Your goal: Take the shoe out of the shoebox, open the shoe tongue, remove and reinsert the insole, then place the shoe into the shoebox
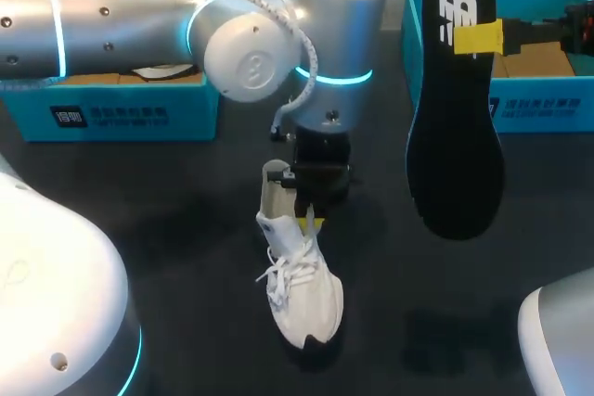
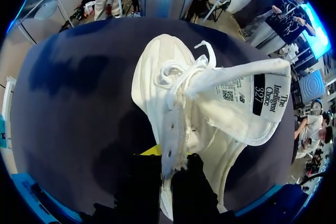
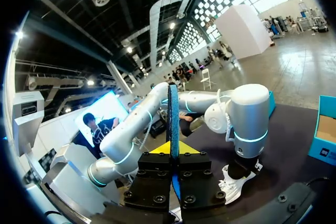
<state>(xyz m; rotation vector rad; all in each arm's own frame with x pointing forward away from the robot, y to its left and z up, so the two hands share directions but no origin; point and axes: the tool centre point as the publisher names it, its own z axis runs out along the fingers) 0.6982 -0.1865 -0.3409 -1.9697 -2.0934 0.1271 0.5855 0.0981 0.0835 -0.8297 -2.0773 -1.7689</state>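
In the head view, the white shoe (image 1: 302, 294) stands on the black table (image 1: 167, 220), outside both blue boxes, the left box (image 1: 121, 113) and the right box (image 1: 543, 104) at the far edge. The left gripper (image 1: 311, 218) comes down on its heel end. The right gripper (image 1: 478, 37) holds the black insole (image 1: 455, 155) in the air, hanging toe-down in front of the right box. In the left wrist view, the left gripper (image 2: 167, 161) has its fingers pinched on the shoe's (image 2: 157, 77) collar wall, and the tongue (image 2: 247, 103) is folded out to one side. In the right wrist view, the right gripper (image 3: 172, 150) is clamped narrowly on the insole (image 3: 172, 114), seen edge-on. The shoe (image 3: 231, 187) sits beyond it, under the left arm (image 3: 247, 114).
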